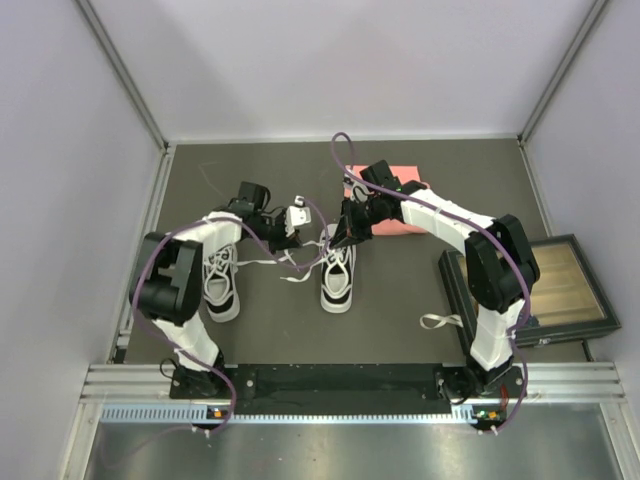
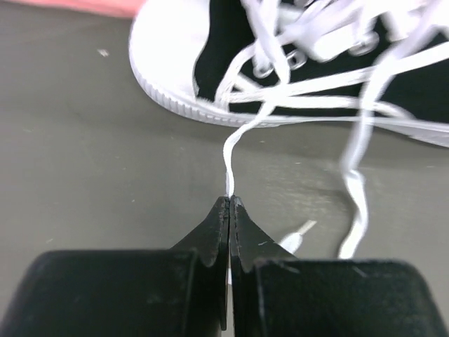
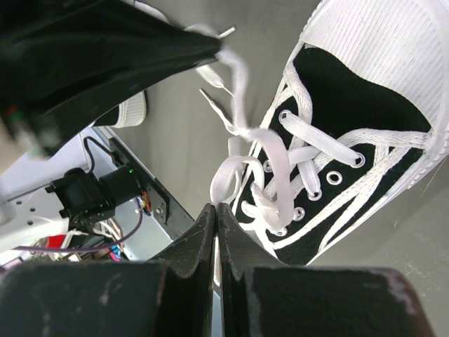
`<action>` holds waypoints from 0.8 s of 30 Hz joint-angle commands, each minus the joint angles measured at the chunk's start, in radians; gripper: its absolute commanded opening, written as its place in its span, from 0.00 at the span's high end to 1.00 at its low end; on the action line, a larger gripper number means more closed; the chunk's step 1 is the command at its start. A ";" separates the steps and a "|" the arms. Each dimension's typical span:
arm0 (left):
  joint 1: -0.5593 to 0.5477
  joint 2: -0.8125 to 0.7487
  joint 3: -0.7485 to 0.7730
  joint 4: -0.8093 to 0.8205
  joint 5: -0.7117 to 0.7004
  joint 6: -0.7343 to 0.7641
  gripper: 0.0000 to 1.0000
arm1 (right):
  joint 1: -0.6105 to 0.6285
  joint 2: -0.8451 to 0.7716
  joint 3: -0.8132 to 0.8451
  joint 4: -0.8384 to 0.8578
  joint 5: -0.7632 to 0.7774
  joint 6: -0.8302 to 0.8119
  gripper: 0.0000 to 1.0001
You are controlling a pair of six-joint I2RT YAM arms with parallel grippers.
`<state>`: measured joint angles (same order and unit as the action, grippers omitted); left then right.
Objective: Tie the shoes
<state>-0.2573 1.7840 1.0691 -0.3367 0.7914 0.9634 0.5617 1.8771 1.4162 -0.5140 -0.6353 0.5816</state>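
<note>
Pinching laces [image 2: 227, 165]: two grippers [image 2: 229, 200] [image 3: 215, 207], one shoe [image 1: 221, 278] [image 1: 338, 280].

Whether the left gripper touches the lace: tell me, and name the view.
Touching. The left wrist view shows the left gripper shut on a white lace, which runs from the shoe straight down between its closed jaws.

Dark grey table [image 1: 400, 335] with 2 sneakers [image 1: 337, 282], a pink pad [image 1: 392, 226], a framed tray [image 1: 562, 287], a white strip [image 1: 438, 321]

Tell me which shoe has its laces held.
The middle shoe: left tool and right tool pinch its laces. The other shoe lies under the left arm.
</note>
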 commanded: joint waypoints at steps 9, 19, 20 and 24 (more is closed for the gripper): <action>0.000 -0.284 -0.133 -0.084 0.132 0.119 1.00 | -0.003 -0.001 0.072 0.039 0.023 0.026 1.00; -0.013 -0.226 -0.147 0.325 -0.290 -0.369 1.00 | 0.012 -0.012 0.055 0.035 0.025 0.020 1.00; -0.022 -0.216 -0.143 0.356 -0.334 -0.396 1.00 | 0.012 -0.010 0.053 0.034 0.023 0.018 1.00; -0.065 -0.155 -0.129 0.433 -0.382 -0.393 1.00 | 0.018 -0.006 0.053 0.034 0.019 0.018 1.00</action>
<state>-0.2829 1.5837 0.9253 -0.0860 0.5167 0.6598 0.5694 1.8771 1.4422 -0.5014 -0.6136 0.5995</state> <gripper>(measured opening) 0.010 0.007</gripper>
